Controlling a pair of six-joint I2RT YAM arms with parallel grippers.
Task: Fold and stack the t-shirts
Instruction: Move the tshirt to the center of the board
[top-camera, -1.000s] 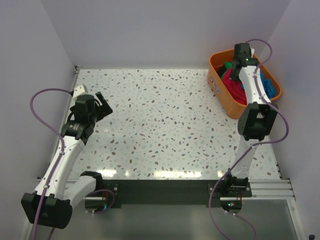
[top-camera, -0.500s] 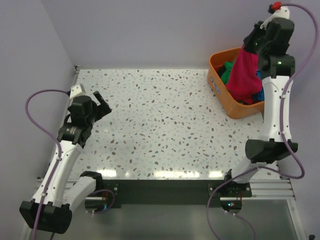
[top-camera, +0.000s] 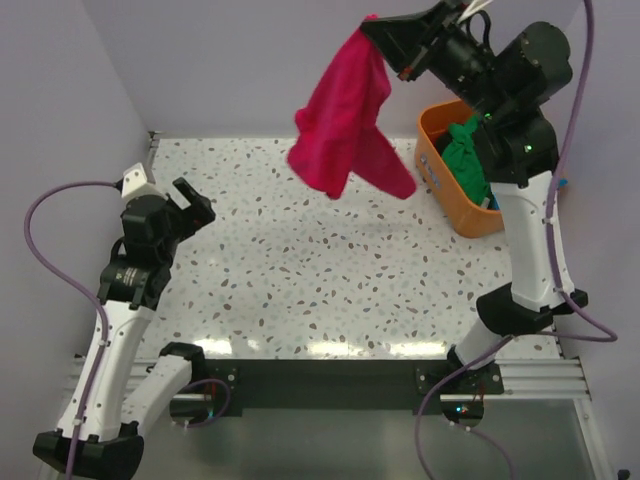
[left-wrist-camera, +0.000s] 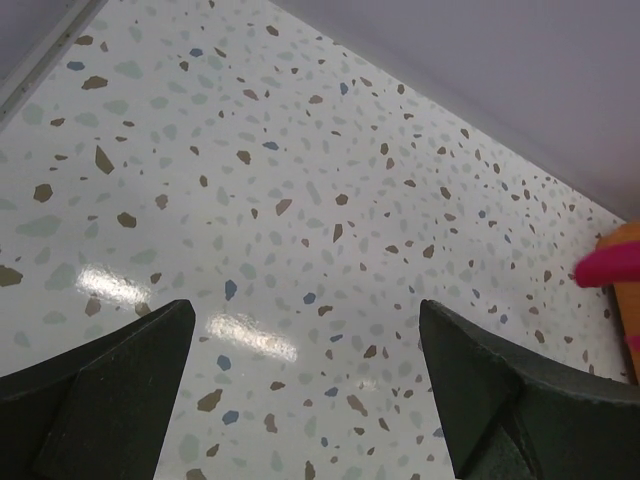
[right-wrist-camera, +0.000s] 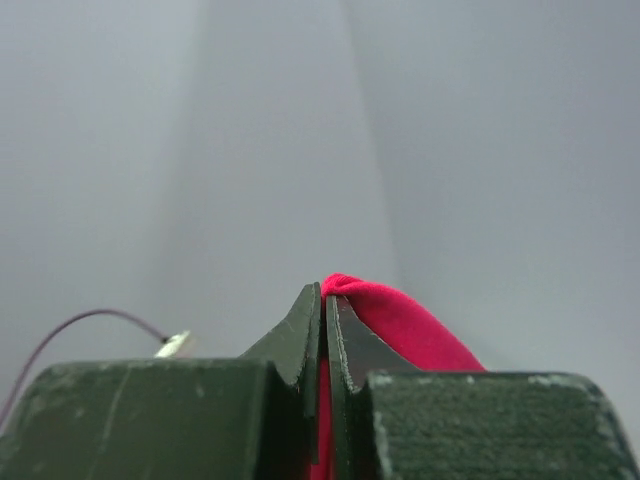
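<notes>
My right gripper (top-camera: 374, 28) is raised high near the back wall and shut on the crimson red t-shirt (top-camera: 343, 125), which hangs bunched in the air over the back of the table. In the right wrist view the red cloth (right-wrist-camera: 400, 325) is pinched between the closed jaws (right-wrist-camera: 325, 300). The green t-shirt (top-camera: 466, 155) lies in the orange basket (top-camera: 447, 193) at the back right. The blue shirt is hidden. My left gripper (top-camera: 187, 204) is open and empty above the table's left side; it also shows in the left wrist view (left-wrist-camera: 305, 385).
The speckled table (top-camera: 300, 270) is walled at the back and both sides. The orange basket sits in the back right corner. A red edge of the shirt (left-wrist-camera: 610, 268) and the basket edge (left-wrist-camera: 625, 240) show at the right of the left wrist view.
My right arm has lifted the red t-shirt out of the basket and swung it up and left over the table. My left arm has risen slightly.
</notes>
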